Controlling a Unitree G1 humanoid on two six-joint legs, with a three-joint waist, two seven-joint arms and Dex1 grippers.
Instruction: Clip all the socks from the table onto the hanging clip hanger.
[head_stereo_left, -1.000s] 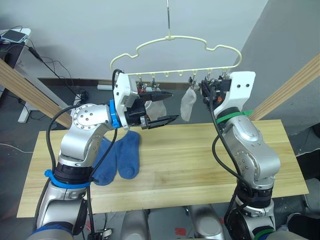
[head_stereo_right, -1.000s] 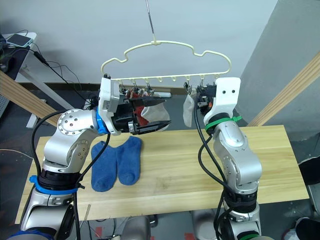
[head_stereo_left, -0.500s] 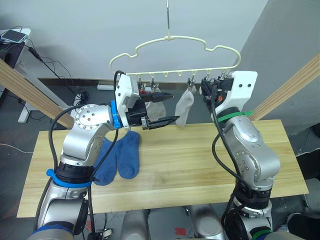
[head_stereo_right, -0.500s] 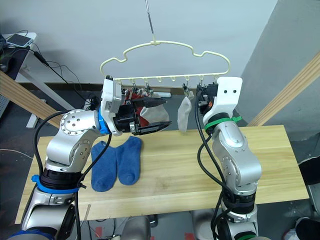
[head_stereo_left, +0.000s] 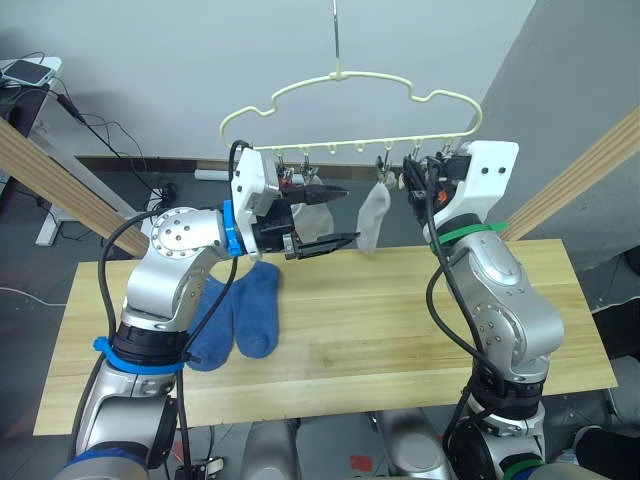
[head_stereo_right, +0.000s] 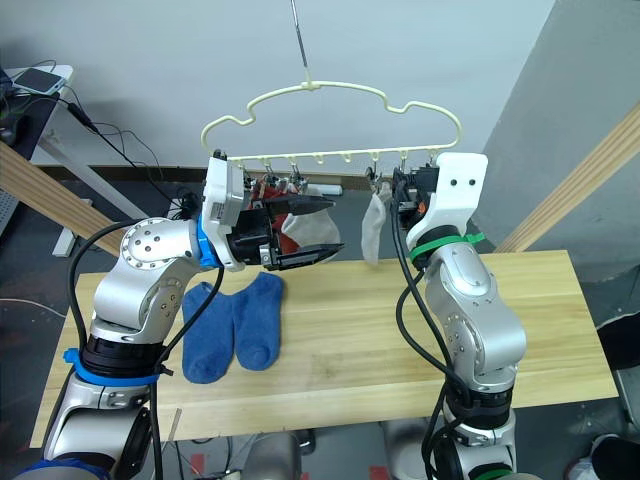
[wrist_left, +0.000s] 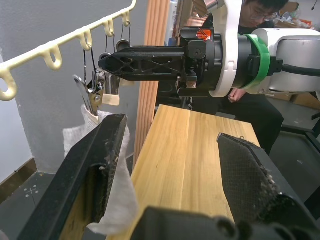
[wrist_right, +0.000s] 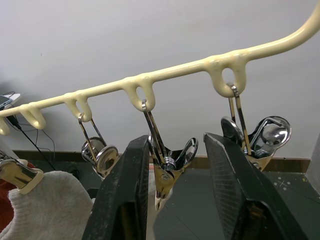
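Seemingly, a small metal clip is bracketed by the open right pincer; the wide, empty left pincer must fetch a blue sock.

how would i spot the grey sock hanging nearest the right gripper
Find the pale-yellow clip hanger above the table. Along its clip row, one light grey sock dangles alone beside the right gripper. The other hung socks bunch behind the left gripper.

Shiny metal clips, cloth socks.
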